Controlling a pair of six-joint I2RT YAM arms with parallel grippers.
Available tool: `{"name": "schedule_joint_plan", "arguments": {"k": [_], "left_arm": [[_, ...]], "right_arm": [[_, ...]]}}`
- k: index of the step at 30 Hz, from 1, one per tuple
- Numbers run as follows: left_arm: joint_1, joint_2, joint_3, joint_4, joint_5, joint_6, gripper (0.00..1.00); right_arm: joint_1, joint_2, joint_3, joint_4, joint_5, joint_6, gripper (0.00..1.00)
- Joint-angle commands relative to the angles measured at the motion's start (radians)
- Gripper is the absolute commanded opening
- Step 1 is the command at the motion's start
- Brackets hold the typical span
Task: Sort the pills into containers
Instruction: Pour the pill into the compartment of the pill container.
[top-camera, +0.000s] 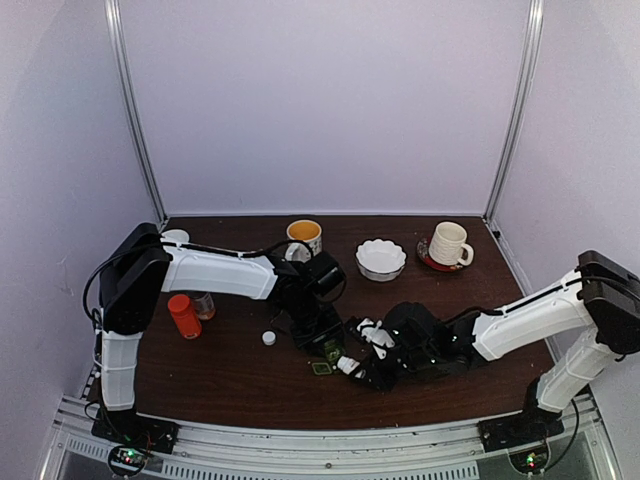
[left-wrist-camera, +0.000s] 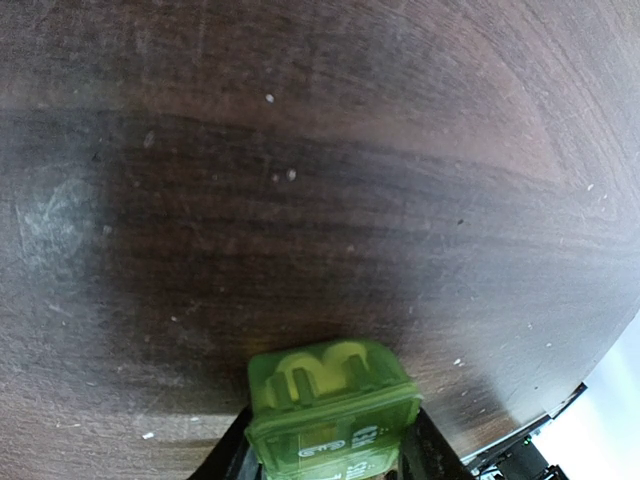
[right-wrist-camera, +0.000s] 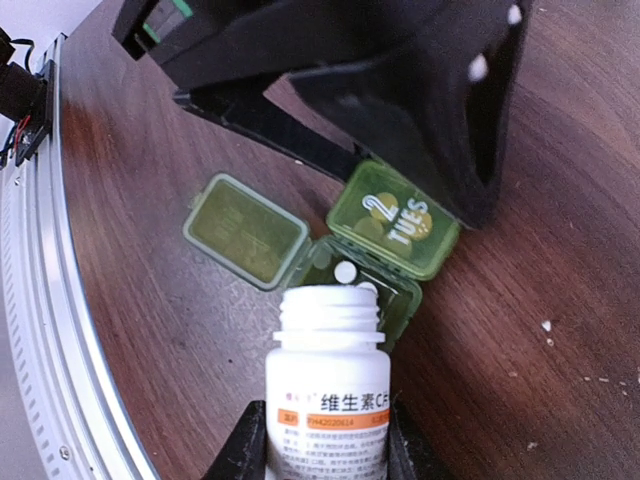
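2 grippers low over the dark wooden table (top-camera: 230, 385), front middle. Left gripper (left-wrist-camera: 330, 462): clenched on 1 end of the green pill box (right-wrist-camera: 395, 222), black fingers (left-wrist-camera: 232, 458) against both sides of the compartment with a raised 3 on its shut lid. Pill box flat on the table, just in front of the left gripper in the top view. Next compartment shut, marked 2 TUES. Compartment after that open, lid (right-wrist-camera: 245, 228) folded out flat onto the wood.

Right gripper (right-wrist-camera: 325, 455): grasping a white pill bottle (right-wrist-camera: 325, 385) around its labelled body. Cap off, mouth tipped toward the open compartment and just over its near edge. 2 small round white pills (right-wrist-camera: 345, 271) right past the bottle's mouth, over the open compartment; cannot tell whether lying inside or in the air. Pale round shapes showing through the 2 TUES lid, too blurred to name.

Elsewhere on the table, well apart from the pill box:
- orange bottle (top-camera: 184, 316) upright at the left, smaller brown bottle (top-camera: 204, 305) just beside it
- small white cap (top-camera: 268, 338) between those 2 bottles and the left gripper
- mug with yellow inside (top-camera: 305, 236) at the back
- white scalloped bowl (top-camera: 381, 259) to that mug's right
- white mug (top-camera: 449, 243) on a red saucer (top-camera: 428, 264) further right
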Motion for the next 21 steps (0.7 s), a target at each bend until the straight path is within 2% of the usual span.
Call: {"name": "schedule_joint_plan", "arguments": {"k": [1,14,21], "left_arm": [[-0.002,0.033,-0.020,-0.034,0.022,-0.009,0.35],[-0.001,0.027,-0.021,-0.036,0.014,-0.014,0.35],[-0.001,0.038,-0.011,-0.034,0.024,-0.009,0.35]], "right_arm": [[0.002,0.038,0.027,-0.020,0.007,0.017,0.04],[0.007,-0.133,0.018,-0.027,0.047,-0.025,0.05],[0.008,-0.048,0.012,-0.007,0.012,-0.008,0.05]]}}
